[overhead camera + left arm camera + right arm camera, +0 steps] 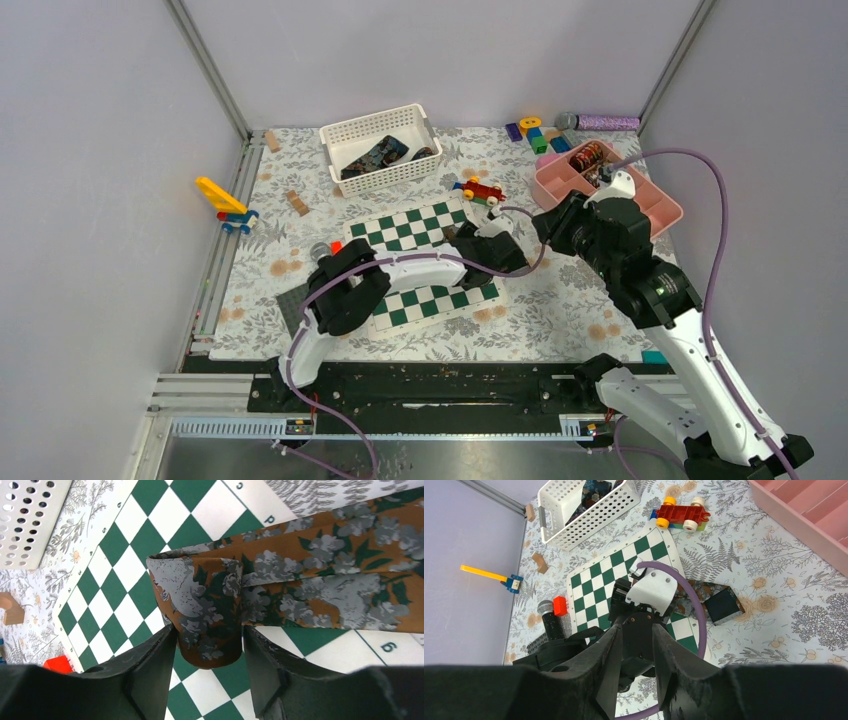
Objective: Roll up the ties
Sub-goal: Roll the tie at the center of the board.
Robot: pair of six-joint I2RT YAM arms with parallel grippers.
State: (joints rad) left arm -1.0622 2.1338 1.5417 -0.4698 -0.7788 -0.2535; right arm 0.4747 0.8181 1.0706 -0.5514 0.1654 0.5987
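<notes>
On the floral desk (560, 310), the brown tie (320, 575) lay mostly unrolled across a chessboard (130, 525), one end coiled in the half-closed left pincer (210, 650); the right pincer (636, 645) hung part-open, empty. More ties (378, 155) lay in the far basket (345, 130).

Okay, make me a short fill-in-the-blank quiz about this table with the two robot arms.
1. The brown floral fabric tie lies across the green-and-white ____.
2. Its rolled end sits between the fingers of the ____ gripper.
3. The right gripper has its jaws ____, with nothing between them.
4. More dark patterned ties lie in the white perforated ____.
Missing words: chessboard; left; open; basket.
</notes>
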